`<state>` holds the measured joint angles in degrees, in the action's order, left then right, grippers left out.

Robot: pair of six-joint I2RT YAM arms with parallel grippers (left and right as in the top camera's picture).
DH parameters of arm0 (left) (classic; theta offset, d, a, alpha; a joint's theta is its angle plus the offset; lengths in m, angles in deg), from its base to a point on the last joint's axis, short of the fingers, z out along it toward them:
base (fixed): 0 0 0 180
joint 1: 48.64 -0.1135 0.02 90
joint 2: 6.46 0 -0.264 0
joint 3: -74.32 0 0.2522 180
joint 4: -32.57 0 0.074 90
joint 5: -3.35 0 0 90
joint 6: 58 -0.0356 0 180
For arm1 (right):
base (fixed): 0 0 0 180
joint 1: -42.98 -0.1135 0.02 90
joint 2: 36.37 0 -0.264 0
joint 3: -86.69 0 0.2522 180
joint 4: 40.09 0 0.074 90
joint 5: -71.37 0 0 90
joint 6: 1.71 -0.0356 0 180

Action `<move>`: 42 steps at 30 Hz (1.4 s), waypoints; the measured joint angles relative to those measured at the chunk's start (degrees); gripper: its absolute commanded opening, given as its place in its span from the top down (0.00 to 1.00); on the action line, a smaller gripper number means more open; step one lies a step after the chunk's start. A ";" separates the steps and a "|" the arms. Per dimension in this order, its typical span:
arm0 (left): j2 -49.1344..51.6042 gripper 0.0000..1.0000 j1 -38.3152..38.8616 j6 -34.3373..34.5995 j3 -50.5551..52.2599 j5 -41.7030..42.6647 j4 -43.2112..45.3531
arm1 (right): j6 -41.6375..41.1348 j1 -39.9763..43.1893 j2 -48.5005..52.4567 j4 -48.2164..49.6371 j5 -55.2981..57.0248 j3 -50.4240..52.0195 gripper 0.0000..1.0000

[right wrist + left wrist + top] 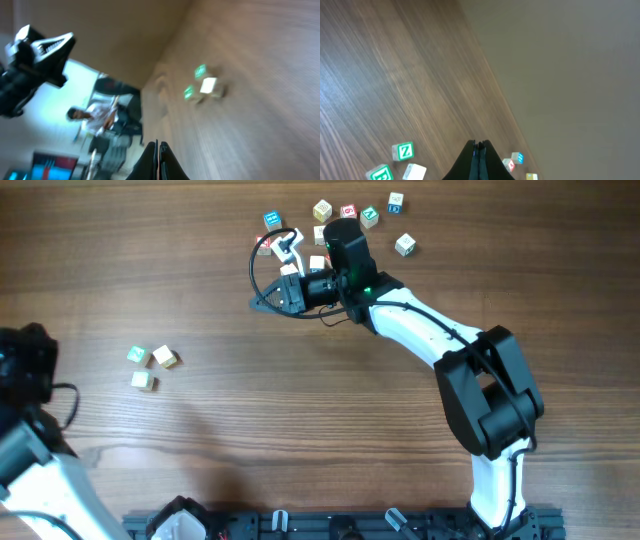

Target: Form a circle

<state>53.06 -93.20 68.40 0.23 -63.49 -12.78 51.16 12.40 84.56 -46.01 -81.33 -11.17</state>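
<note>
Three small pale letter cubes make up the circle [148, 364] at the table's left, a loose cluster and no full ring. Two cubes have green faces [137, 354]. In the left wrist view they lie at the lower left, with a green Z cube [402, 151] among them. My left gripper [478, 146] is shut and empty, just left of the cluster. My right gripper [260, 303] points left beside the larger scatter of letter cubes [345, 220] at the top. In its own view the right gripper [159, 145] is shut on nothing, and the cluster [205, 82] shows blurred ahead.
The right arm [440, 340] reaches from the front right across the table's middle. The left arm [25, 370] sits at the left edge. A black cable [256, 270] loops by the right wrist. The table's far edge [500, 95] runs close behind the larger scatter.
</note>
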 measured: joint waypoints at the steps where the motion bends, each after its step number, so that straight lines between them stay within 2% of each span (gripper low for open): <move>1: 2.29 0.96 -1.14 -0.15 -0.87 3.32 -0.35 | 0.98 -0.02 -0.02 -3.96 2.99 -0.28 0.95; 5: 10.60 0.96 -3.45 -0.39 -1.11 13.73 -1.20 | 6.38 -0.70 0.02 -19.30 18.36 -0.74 0.95; 10: 14.43 0.96 -4.48 -4.74 -1.11 18.53 -2.67 | 14.58 -5.25 0.37 -21.59 31.71 -1.84 0.95; 13: 14.43 0.96 -4.48 -6.43 -1.11 18.53 -3.67 | 19.32 -8.52 0.37 -21.18 39.58 -2.73 0.95; 16: 14.45 0.96 -4.48 -6.99 -1.11 17.97 -4.04 | 20.94 -9.49 1.51 -19.39 42.05 -2.95 0.95; 20: 14.51 0.96 -4.48 -6.99 -1.11 12.44 -6.21 | 19.61 -5.60 3.08 -20.24 40.83 -2.97 0.95; 24: 14.51 0.96 -4.48 -7.72 -1.11 6.43 -7.87 | 12.63 -2.19 3.28 -22.05 38.77 -2.97 0.96; 27: 14.51 0.96 -4.48 -9.29 -1.11 4.46 -8.35 | 9.64 -1.81 3.34 -17.07 34.82 -2.95 0.96; 31: 14.51 0.96 -4.48 -10.43 -1.11 3.17 -8.57 | 13.03 -3.61 3.39 -6.60 32.65 -3.10 0.95; 38: 14.53 0.96 -4.48 -10.86 -1.11 -6.56 -9.81 | 20.52 -16.98 6.29 4.33 45.99 -3.43 0.95; 42: 14.53 0.96 -4.48 -10.88 -1.11 -8.94 -9.86 | 22.97 -20.17 9.60 8.37 49.22 -3.43 0.95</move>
<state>67.60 -97.68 57.51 -0.89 -72.43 -22.64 74.13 -7.78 94.15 -37.64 -32.11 -14.60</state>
